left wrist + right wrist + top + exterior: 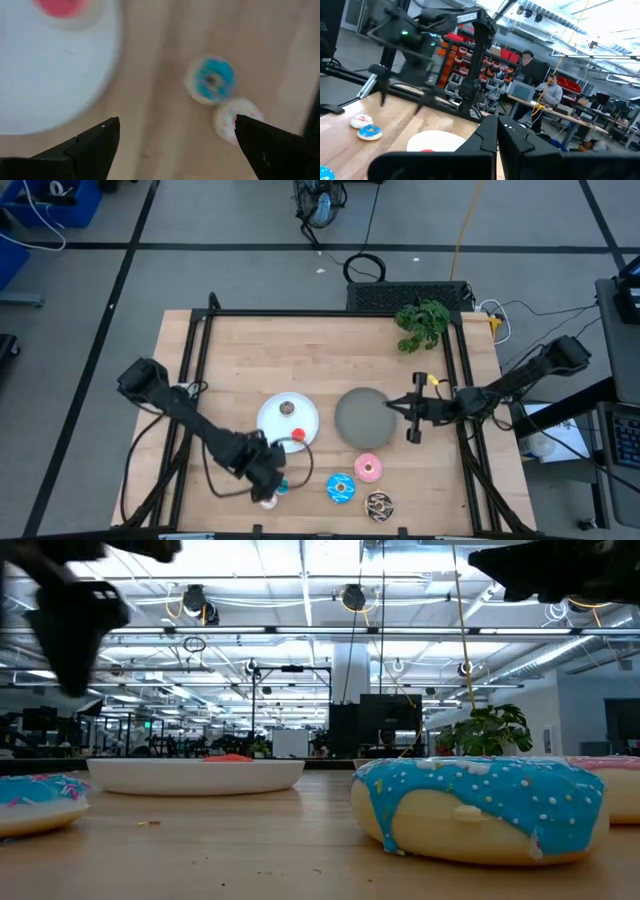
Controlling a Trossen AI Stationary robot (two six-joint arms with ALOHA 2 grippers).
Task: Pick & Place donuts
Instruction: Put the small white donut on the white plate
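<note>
Starting at the left of the table (230, 340): the left pincer (268, 483) hangs at about 7 o'clock off the white plate (270, 425), fingers spread wide and holding nothing. In its wrist view the tiny blue donut (215, 80) and the tiny white-pink donut (235, 119) lie touching each other, right by one finger, so I'd say it's lining up a grab on one of those two. The white plate already has a tiny red donut (298, 434) and a tiny brown donut (287, 408) sitting on it, so that looks like the drop spot.

Moving right along the front edge: the big blue donut (341, 488), the pink donut (368, 468) at its 1 o'clock, and the sprinkled brown donut (378, 504) are all on bare wood, none picked yet. The grey plate (362, 416) sits at 12 o'clock from them.

Far right, the right pincer (395, 406) waits at the grey plate's 3 o'clock edge, fingers pressed together, carrying nothing.

Next move, my guess: left arm drops straight down, centres one tiny ring between the fingers without dragging its neighbour, then closes.
</note>
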